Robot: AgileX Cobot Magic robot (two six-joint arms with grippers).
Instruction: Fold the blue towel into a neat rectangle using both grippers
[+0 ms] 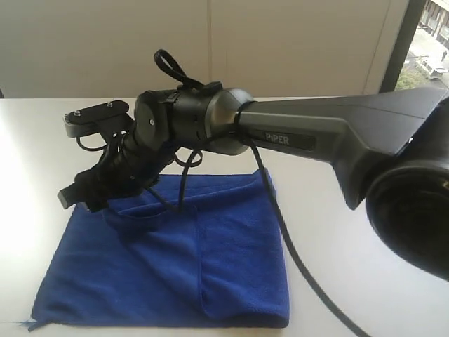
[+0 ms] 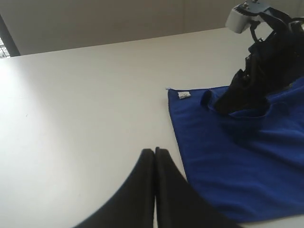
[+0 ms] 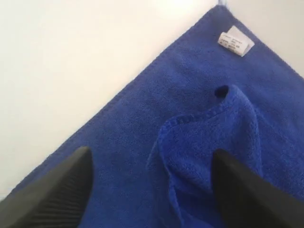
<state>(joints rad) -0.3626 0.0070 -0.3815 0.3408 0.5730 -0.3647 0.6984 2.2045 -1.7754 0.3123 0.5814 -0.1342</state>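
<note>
Table (image 1: 28, 140): white, bearing the towel.
Blue towel (image 1: 210, 260): lies folded, one pucker raised near its tag corner.
Right gripper (image 3: 149, 161): jaws wide, either side of the pucker.
Left gripper (image 2: 154, 152): closed, empty, over bare table beside the towel.
Tag (image 3: 235, 41): white, at the corner.

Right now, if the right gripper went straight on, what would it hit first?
Probably the raised fold of the towel, just ahead of the right gripper between its open jaws; depth is unclear.
</note>
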